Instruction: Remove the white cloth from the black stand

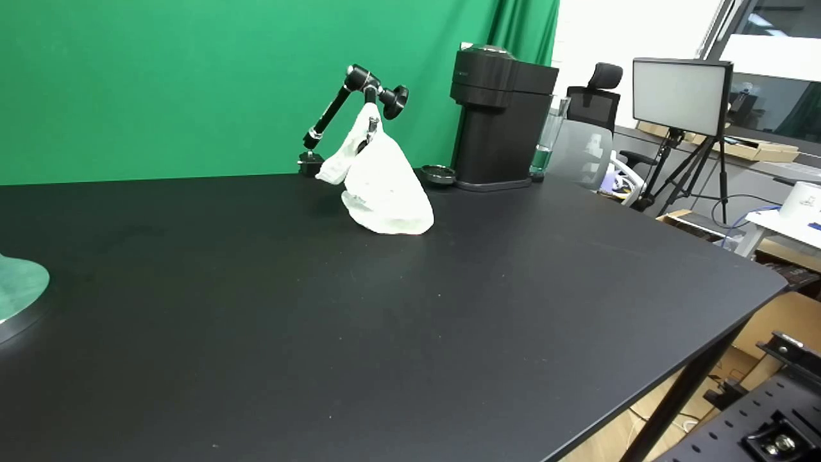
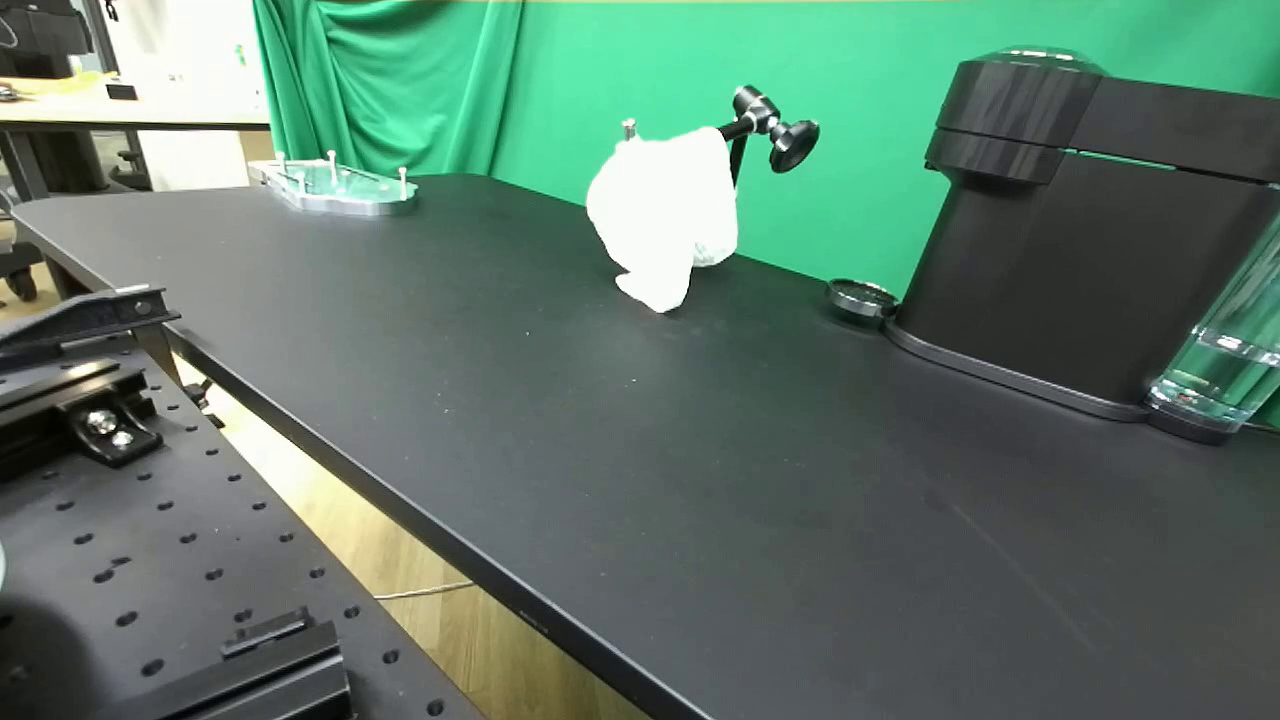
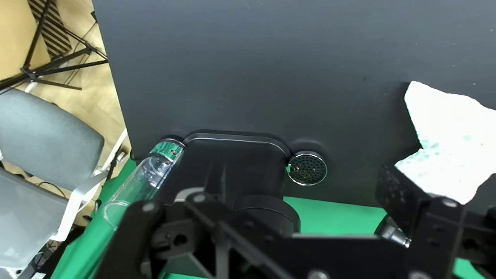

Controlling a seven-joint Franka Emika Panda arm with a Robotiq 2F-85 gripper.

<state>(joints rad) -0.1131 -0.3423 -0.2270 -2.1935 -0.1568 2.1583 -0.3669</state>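
"Both jaws of the gripper [image 3: 302,188] stand wide apart."

"What can be read on the black machine [image 1: 503,135]?"

"Any mark there is too small to tell. Its body is smooth; in both exterior views a round dish [image 1: 439,175], shiny-rimmed and perforated, sits just left of it."

"And the white cloth [image 1: 388,186]?"

"Farther left, crumpled, draped over the jointed black stand [image 1: 330,117], before the green backdrop [image 1: 192,83]."

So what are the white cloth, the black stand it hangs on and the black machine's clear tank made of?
White cloth: looks like soft matte fabric, judging by its loose drape and folds.
Black stand: probably coated metal with a satin finish, given the faint highlights on it; some parts could be plastic.
Clear tank: glossy plastic or glass, I can't tell which; the green backdrop shows through.
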